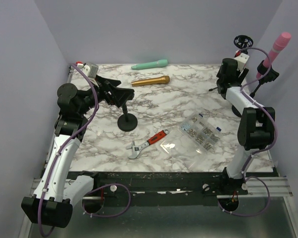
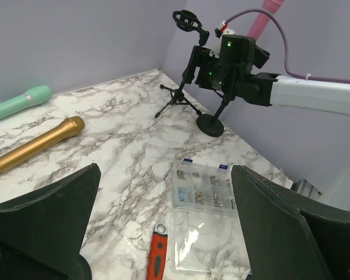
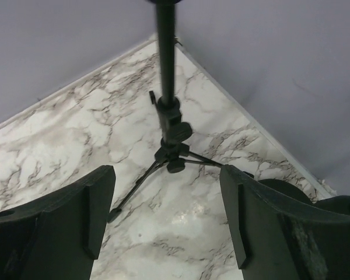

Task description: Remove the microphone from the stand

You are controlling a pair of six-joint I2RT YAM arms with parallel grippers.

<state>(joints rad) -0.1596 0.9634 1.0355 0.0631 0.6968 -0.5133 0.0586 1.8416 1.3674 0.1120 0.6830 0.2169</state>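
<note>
A pink microphone sits tilted in the clip of a round-base stand at the far right edge; it also shows in the left wrist view above that stand's base. My right gripper is open and empty, to the left of that stand and below the microphone. Its wrist view faces a black tripod stand between the jaws, further off. My left gripper is open and empty at the left, above a short empty round-base stand.
A green microphone and a gold microphone lie at the back. A red wrench, a clear plastic lid and a screw box lie mid-table. The tripod carries an empty shock mount.
</note>
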